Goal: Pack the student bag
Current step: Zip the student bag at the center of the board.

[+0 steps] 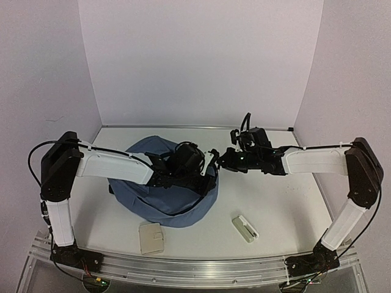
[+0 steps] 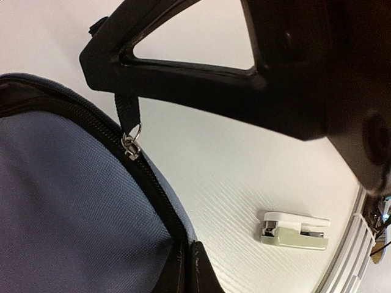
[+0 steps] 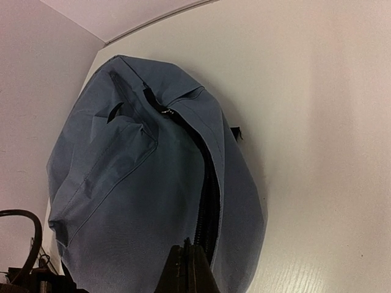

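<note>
Two arms rise from the aluminium rail (image 1: 201, 267) at the near edge and fold inward over the white table (image 1: 275, 201). Just past the rail lie a small beige square pouch (image 1: 151, 238) and, well to its right, a white-and-cream stapler (image 1: 245, 228).

Behind the pouch, left of centre, sits the big rounded slate-blue fabric backpack (image 1: 165, 198). The left gripper (image 1: 201, 168) is at its right rim, clamped tight on the fabric edge beside the zipper. The right gripper (image 1: 221, 160) reaches in from the right, jaws pressed together on the black zip-pull strap, with the metal slider hanging just below.

Pale lilac walls (image 1: 201, 61) close the back.

Only the left wrist view shows the strap pinch. Only the right wrist view shows the black zipper (image 3: 211, 201) gaping open and the front pocket (image 3: 116, 152).
</note>
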Available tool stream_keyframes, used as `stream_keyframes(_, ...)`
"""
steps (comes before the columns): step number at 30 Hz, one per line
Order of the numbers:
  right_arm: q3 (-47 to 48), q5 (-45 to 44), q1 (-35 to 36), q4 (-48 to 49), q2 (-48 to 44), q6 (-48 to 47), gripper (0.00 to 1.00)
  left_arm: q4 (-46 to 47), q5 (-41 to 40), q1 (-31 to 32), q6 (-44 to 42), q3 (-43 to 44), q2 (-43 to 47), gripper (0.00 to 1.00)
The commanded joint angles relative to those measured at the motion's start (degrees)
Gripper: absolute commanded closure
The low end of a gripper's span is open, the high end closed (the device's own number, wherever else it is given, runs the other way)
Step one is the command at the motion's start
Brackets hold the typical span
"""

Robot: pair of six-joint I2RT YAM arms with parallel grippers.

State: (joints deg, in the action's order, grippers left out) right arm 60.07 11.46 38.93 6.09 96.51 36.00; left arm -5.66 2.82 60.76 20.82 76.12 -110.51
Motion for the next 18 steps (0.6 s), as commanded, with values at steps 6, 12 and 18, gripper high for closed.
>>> stream_keyframes(6, 1.89, -0.07, 0.03, 3.05, -0.97, -0.23, 1.00, 1.75, 13.28, 0.32, -3.60, -5.91, 5.34, 1.00)
stream_keyframes(12, 2.87, 0.35, 0.00, 3.05, 0.06, -0.36, 1.00, 0.76, 19.06, 0.30, -4.35, -6.95, 6.07, 1.00)
stream_keyframes(18, 4.48, -0.03, 0.05, 3.14, 0.87, -0.45, 1.00, -1.42, 21.19, 0.33, -4.77, -6.85, 6.18, 1.00)
